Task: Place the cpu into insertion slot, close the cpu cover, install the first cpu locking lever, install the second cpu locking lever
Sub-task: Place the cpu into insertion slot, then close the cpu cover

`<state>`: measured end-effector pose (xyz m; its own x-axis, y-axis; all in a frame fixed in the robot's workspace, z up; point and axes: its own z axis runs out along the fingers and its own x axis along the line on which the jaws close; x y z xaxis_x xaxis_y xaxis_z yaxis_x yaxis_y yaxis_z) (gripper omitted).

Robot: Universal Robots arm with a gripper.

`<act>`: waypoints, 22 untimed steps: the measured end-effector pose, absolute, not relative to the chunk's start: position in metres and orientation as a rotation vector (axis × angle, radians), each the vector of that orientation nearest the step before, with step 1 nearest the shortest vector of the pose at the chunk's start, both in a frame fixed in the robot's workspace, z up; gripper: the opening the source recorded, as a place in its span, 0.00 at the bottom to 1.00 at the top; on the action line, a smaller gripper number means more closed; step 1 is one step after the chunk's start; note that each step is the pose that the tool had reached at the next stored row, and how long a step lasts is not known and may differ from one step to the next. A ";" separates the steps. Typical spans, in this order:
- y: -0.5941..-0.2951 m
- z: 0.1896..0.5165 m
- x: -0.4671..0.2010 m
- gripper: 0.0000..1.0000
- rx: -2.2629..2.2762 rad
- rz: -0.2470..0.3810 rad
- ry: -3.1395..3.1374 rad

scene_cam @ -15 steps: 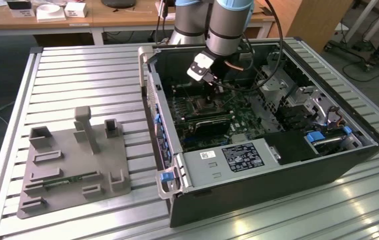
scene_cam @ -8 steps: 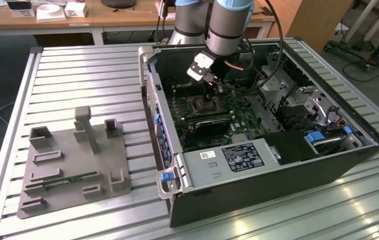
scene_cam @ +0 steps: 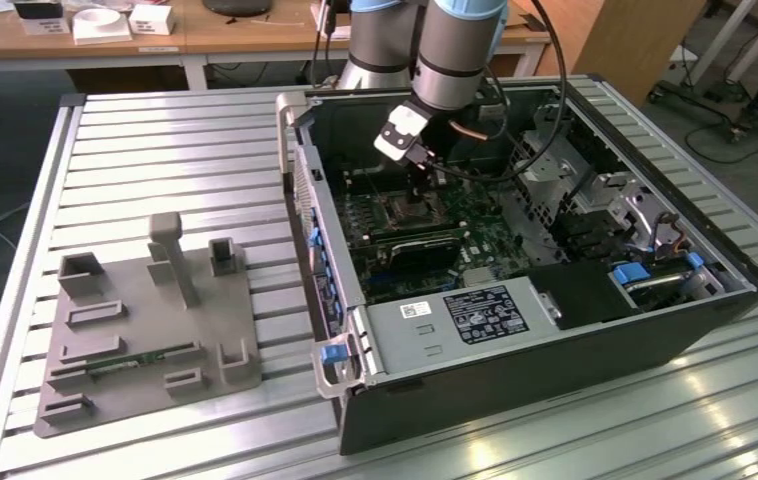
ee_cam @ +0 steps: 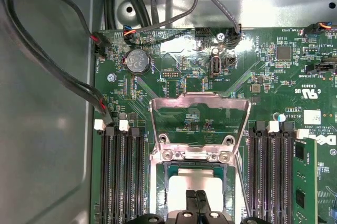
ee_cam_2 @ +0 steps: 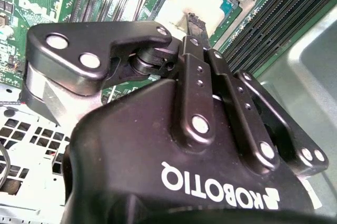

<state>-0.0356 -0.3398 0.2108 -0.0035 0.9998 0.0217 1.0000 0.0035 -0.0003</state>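
The hand [ee_cam: 196, 198] is clenched, tips together, over the cpu [ee_cam: 179, 188] that lies in the insertion slot [ee_cam: 156, 182]. The cpu cover [ee_cam: 200, 100] stands open. The computer case [scene_cam: 646, 330] sits on a ribbed metal bench [scene_cam: 152, 150], a grey tray [scene_cam: 152, 330] beside it

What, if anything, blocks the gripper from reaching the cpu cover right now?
Likely nothing, so probably yes: the cpu cover stands open just beyond the gripper, which is over the cpu.

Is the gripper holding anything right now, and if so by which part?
Nothing, it seems: the gripper is shut with no gap, tips over the cpu lying in the insertion slot.
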 end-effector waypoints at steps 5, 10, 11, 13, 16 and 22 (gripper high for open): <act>-0.340 0.212 -0.036 0.10 -2.206 -0.024 -2.214; -0.340 0.213 -0.036 0.10 -2.206 -0.024 -2.214; -0.340 0.213 -0.036 0.10 -2.206 -0.024 -2.214; -0.340 0.214 -0.036 0.10 -2.206 -0.023 -2.214; -0.340 0.217 -0.036 0.10 -2.206 -0.023 -2.214; -0.340 0.229 -0.036 0.10 -2.206 -0.024 -2.214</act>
